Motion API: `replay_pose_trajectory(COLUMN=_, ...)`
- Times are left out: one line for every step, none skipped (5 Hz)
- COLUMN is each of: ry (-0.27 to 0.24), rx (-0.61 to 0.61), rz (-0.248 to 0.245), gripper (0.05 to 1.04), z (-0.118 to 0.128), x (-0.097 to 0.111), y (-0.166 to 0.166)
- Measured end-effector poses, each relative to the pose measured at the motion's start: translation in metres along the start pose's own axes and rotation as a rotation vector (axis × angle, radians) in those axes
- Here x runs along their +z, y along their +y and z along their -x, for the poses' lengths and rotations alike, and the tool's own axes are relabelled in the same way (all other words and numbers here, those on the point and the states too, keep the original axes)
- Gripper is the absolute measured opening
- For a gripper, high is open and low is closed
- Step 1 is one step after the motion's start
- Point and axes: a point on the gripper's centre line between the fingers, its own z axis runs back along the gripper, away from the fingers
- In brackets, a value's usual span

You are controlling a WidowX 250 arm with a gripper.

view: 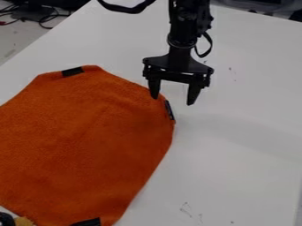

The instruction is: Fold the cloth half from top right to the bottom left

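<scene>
My gripper (173, 100) hangs at the upper middle of the camera view, its two fingers spread apart with nothing held between them. The left fingertip is over or against the top right edge of the orange cloth (88, 141), while the right one stands beyond that edge; whether either touches the cloth I cannot tell. The cloth lies spread out across the left half, running past the left border. Black patches mark its edge at the top left, at the right near the gripper, and at the bottom.
A white table (236, 154) carries the cloth and extends to the right. At the bottom left corner is a black and yellowish object (22, 221) beside the cloth. Dark cables (44, 18) lie beyond the table's edge at the upper left.
</scene>
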Motion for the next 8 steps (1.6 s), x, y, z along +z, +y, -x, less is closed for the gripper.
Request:
replay_pose_trajectory(ry=0.038, rx=-0.001, rz=0.000, gripper=1.001, z=-0.001, x=-0.016, y=-0.001)
replay_pose_trajectory(ry=0.091, rx=-0.005, rz=0.013, gripper=0.950, z=-0.001, x=-0.034, y=-0.003)
replay_pose_trajectory(ry=0.092, rx=-0.003, rz=0.023, gripper=0.679, z=-0.006, x=-0.036, y=0.001)
replay_pose_trajectory(ry=0.100, rx=0.000, rz=0.027, gripper=0.381, z=-0.007, x=-0.037, y=0.007)
replay_pose_trajectory(ry=0.103, rx=-0.007, rz=0.013, gripper=0.182, z=-0.010, x=-0.036, y=0.009)
replay_pose_trajectory(ry=0.101, rx=0.016, rz=0.002, gripper=0.083, z=-0.007, x=-0.032, y=0.013)
replay_pose_trajectory(ry=0.058, rx=0.097, rz=0.060, gripper=0.064, z=-0.014, x=0.004, y=0.028)
replay_pose_trajectory(ry=0.013, rx=0.217, rz=0.123, gripper=0.063, z=-0.019, x=0.044, y=0.054)
